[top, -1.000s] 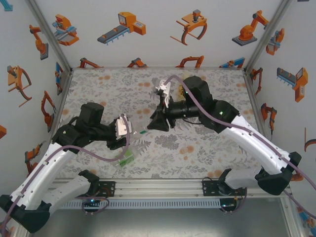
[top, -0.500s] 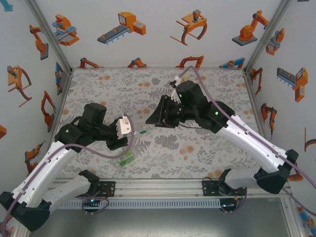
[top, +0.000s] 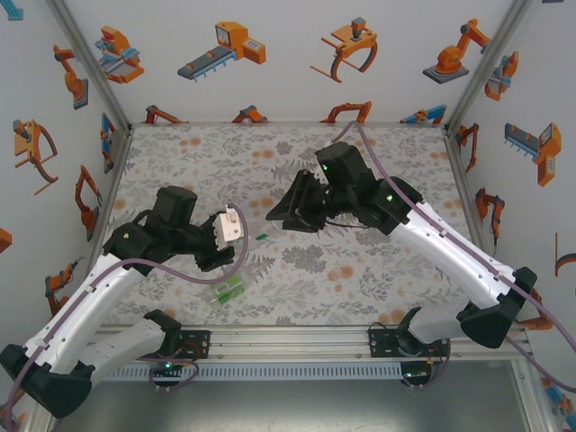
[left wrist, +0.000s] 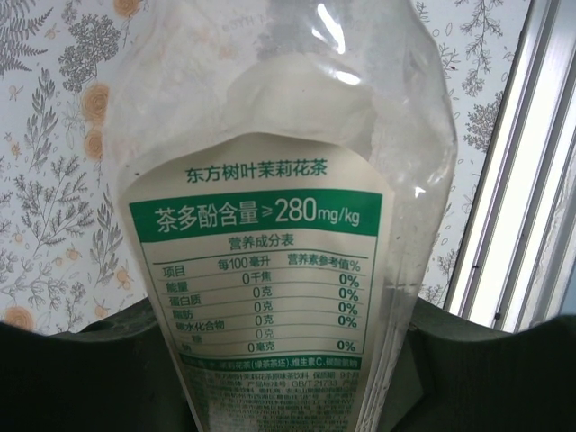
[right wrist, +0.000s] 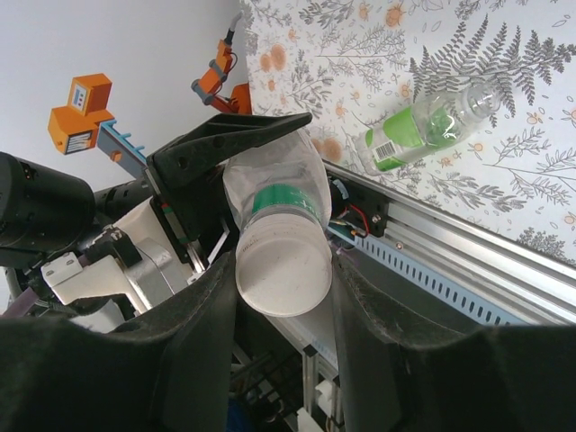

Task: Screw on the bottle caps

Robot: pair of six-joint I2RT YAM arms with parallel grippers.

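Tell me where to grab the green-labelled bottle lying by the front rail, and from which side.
Take the green-labelled bottle across its labelled middle, coming straight down from above and closing across the body. It lies flat on its side on the table, a little off the front rail, so both round flanks look free; the clear neck end tapers and would likely slip.

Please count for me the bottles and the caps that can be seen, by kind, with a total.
Bottles: 2 (white-labelled bottle, green-labelled bottle)
Caps: 1 (white cap)
Total: 3
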